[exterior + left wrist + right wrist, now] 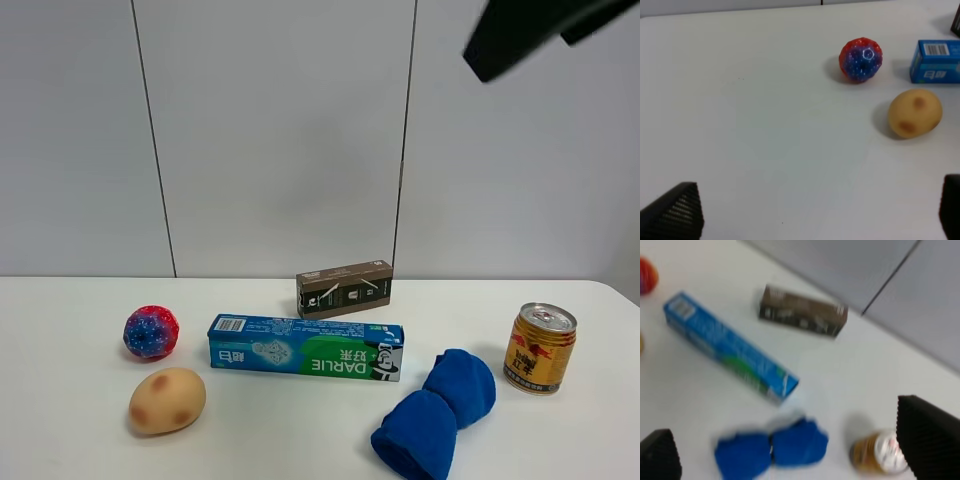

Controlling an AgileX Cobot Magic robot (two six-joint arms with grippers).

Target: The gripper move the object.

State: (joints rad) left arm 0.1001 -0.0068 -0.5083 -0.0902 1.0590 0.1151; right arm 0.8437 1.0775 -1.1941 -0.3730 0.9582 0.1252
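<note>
The object is a small bumpy ball (151,332), mottled red, pink and blue, on the white table at the left; it also shows in the left wrist view (860,59). My left gripper (815,212) is open and empty, well short of the ball, with its black fingertips (675,212) wide apart above bare table. My right gripper (790,450) is open and empty, high above the right side of the table; only a dark part of its arm (530,30) shows at the top of the exterior view.
A tan spotted lump (167,401) lies in front of the ball. A blue-green toothpaste box (305,347) lies mid-table, a brown box (344,288) behind it. A blue rolled cloth (436,412) and a gold drink can (539,347) sit at the right.
</note>
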